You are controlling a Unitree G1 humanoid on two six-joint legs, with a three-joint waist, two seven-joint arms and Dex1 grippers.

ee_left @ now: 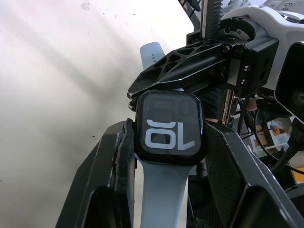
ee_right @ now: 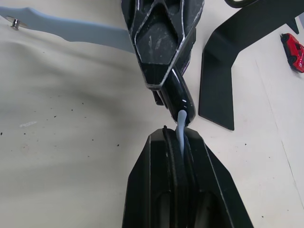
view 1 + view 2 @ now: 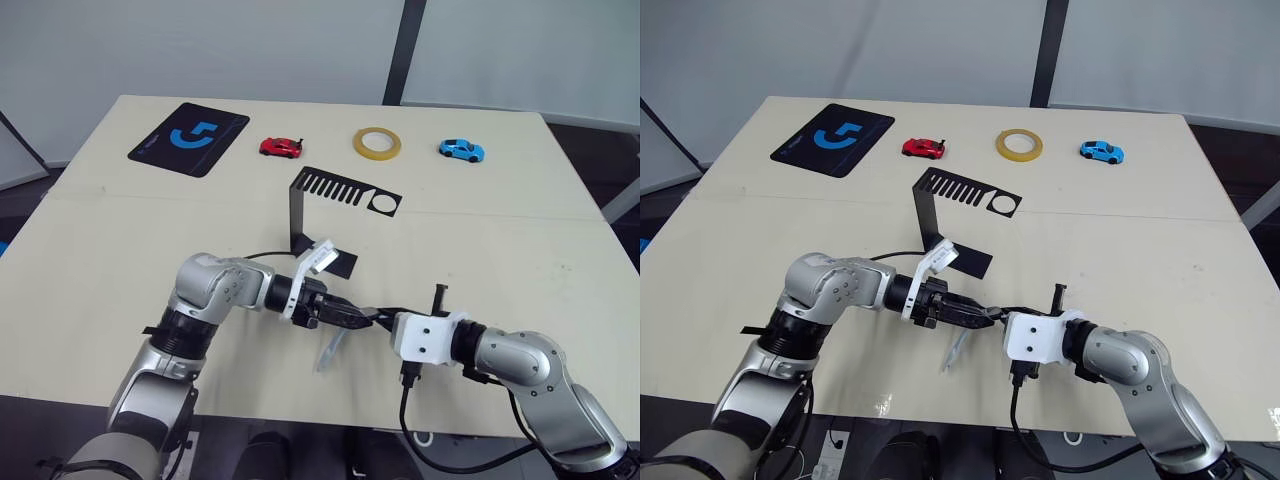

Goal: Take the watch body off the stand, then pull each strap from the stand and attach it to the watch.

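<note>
Watch body (image 1: 170,127): clamped between our left gripper's (image 1: 166,142) fingers, one strap (image 1: 159,190) already fitted. Second strap (image 2: 181,124): pinched in our right gripper (image 2: 179,142), meeting the case edge. Light, glossy, likely slippery; straps floppy, so we grip near the ends. Stand (image 3: 335,205) just beyond.

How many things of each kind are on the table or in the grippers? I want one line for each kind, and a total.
Toy cars: 2, red and blue
Tape roll: 1
Mat: 1
Stand: 1
Watch body: 1
Straps: 2, one below the watch face, one in the right gripper
Total: 8
</note>
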